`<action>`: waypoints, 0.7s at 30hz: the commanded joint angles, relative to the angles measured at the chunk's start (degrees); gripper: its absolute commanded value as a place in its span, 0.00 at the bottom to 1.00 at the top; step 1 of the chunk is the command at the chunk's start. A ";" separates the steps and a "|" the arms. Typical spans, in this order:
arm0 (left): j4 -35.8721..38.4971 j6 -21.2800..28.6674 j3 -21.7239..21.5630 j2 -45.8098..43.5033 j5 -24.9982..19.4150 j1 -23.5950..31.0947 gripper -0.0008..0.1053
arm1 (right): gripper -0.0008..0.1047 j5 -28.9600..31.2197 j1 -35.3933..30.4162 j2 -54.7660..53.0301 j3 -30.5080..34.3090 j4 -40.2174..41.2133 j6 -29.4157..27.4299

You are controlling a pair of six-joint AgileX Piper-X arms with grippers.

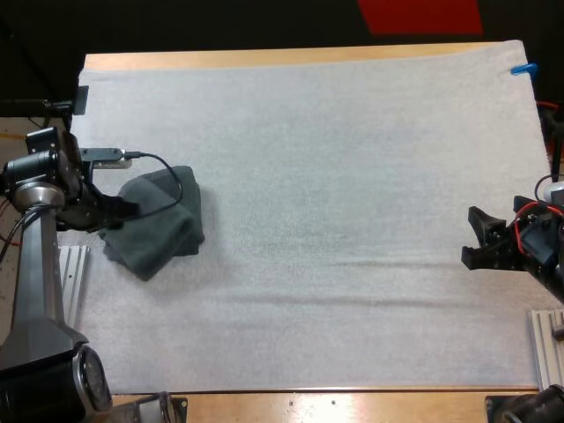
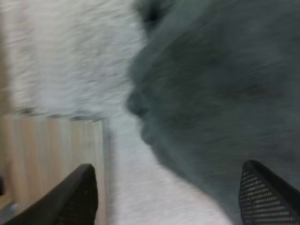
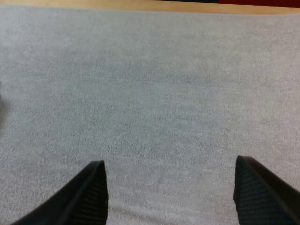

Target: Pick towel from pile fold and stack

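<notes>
A crumpled dark grey-green towel lies on the white mat at its left side. My left gripper sits at the towel's left edge, low over the mat. In the left wrist view its fingers stand wide apart, with the towel bulking just ahead of them and nothing pinched between. My right gripper hovers at the mat's right side, far from the towel. Its fingers are spread over bare mat.
The wooden table edge runs along the front and its far edge along the back. Metal brackets stand at the left and right of the mat.
</notes>
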 commanded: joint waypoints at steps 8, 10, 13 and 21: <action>-3.24 0.35 -0.01 -2.47 9.70 -0.32 0.59 | 0.54 0.33 0.14 -0.48 -0.40 -0.10 0.07; -3.65 0.35 -0.01 -1.89 10.41 -1.17 0.59 | 0.54 0.22 0.14 -0.48 -0.40 -0.10 0.07; -4.98 0.35 -0.01 -0.52 10.30 -3.17 0.59 | 0.54 -0.60 0.14 -0.48 -0.40 -0.10 0.07; -10.36 0.03 -0.01 6.52 4.48 -10.02 0.59 | 0.54 -14.82 0.14 -0.48 -0.40 -0.10 2.50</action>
